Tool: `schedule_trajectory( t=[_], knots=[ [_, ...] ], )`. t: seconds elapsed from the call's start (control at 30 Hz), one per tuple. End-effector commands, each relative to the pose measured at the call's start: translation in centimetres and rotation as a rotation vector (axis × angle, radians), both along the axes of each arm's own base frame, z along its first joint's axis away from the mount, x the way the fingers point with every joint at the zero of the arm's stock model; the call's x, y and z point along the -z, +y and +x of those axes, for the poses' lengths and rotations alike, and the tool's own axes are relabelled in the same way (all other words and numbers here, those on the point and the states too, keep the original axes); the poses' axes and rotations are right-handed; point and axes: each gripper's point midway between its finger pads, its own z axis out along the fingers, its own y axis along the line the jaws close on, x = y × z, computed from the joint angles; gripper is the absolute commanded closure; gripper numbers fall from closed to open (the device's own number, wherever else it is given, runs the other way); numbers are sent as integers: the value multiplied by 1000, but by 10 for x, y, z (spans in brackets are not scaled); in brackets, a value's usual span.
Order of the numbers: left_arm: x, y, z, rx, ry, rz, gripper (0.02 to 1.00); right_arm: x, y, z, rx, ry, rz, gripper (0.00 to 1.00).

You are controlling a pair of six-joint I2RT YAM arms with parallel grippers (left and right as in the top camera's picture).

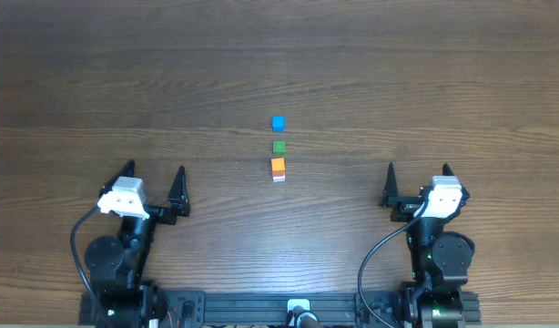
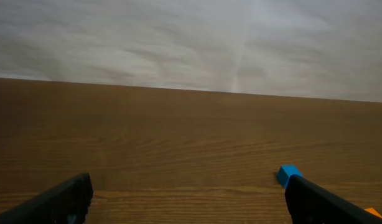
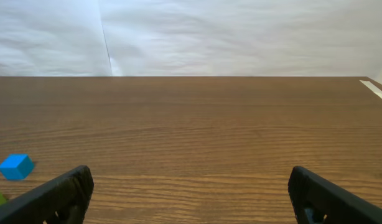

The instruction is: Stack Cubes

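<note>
Both grippers are parked near the arms' bases, one at each side of the table [image 1: 462, 73]. The left gripper [image 1: 153, 180] is spread wide and nothing is held in it. The right gripper [image 1: 418, 179] is spread wide too, and nothing is held in it. Neither one is near a cube.

Three cubes are laid in a short line in the middle of the table, between the two arms. The blue cube [image 1: 278, 123] is placed farthest from the arms. The green cube [image 1: 279, 147] is set next, a little apart from it. The orange cube [image 1: 278, 165] is set nearest, just beside the green one. A white block [image 1: 279, 178] is seen touching the orange cube on its near side. It may be under the orange cube, but that cannot be told for sure.

The stacking seems to be only at an early step, since the blue and green cubes are lying alone on the wood. For the next move, one loose cube would need to be picked, most likely the green one. A gripper would have to be brought over it, lowered with a finger on each side, and then closed. Care would be needed, because the cubes are small and the orange cube could be bumped.
</note>
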Motion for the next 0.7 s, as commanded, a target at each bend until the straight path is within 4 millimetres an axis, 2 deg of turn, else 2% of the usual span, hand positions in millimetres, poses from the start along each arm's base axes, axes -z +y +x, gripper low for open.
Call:
schedule_trajectory(
  t=[0.03,0.7],
  knots=[
    [1,-2,0,12,-4,10,20,2,3,0,-12,-1,-3,7],
    [1,-2,0,12,-3,10,20,1,1,0,-4,-3,-3,7]
  ],
)
